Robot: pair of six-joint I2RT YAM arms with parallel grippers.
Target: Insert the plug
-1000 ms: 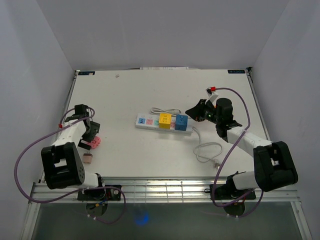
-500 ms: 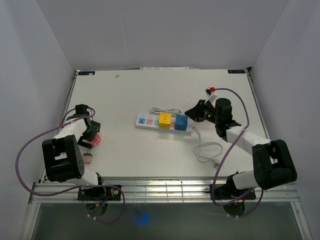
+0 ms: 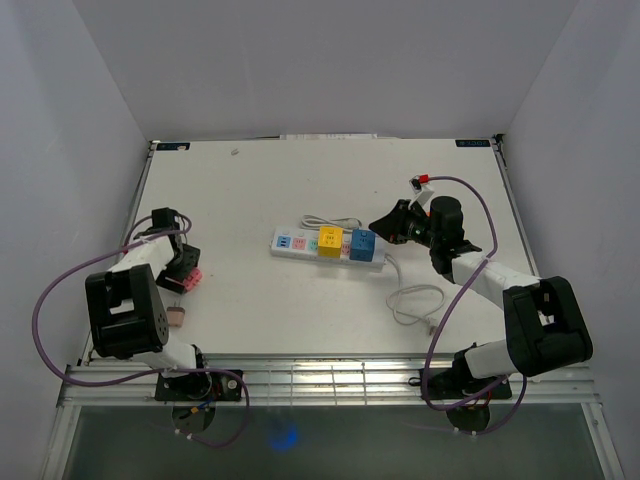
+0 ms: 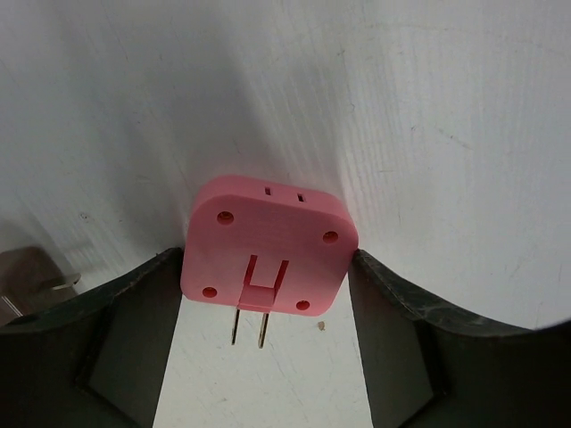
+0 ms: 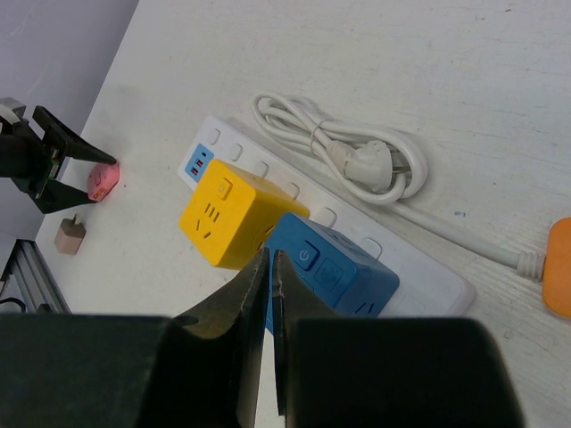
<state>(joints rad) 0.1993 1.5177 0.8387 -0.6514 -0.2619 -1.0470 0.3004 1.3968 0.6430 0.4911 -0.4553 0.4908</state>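
A pink plug (image 4: 268, 236) with two metal prongs lies on the white table (image 3: 260, 190) at the left; it also shows in the top view (image 3: 190, 279) and the right wrist view (image 5: 101, 181). My left gripper (image 4: 268, 259) is shut on it, one finger against each side, low on the table (image 3: 183, 270). A white power strip (image 3: 300, 244) lies mid-table and carries a yellow cube adapter (image 3: 330, 240) and a blue cube adapter (image 3: 362, 243). My right gripper (image 3: 378, 223) is shut and empty, just right of the blue cube (image 5: 343, 276), fingertips together (image 5: 270, 267).
A small brown adapter (image 3: 175, 318) lies near the table's front left edge. The strip's white cable loops at the front right (image 3: 415, 300), and a bundled white cord (image 5: 357, 152) lies behind the strip. An orange object (image 5: 560, 267) is at the right edge of the right wrist view.
The left arm has drawn in and back slightly, and the pink plug has shifted a little away from the front edge with the gripper. The right arm has barely moved.
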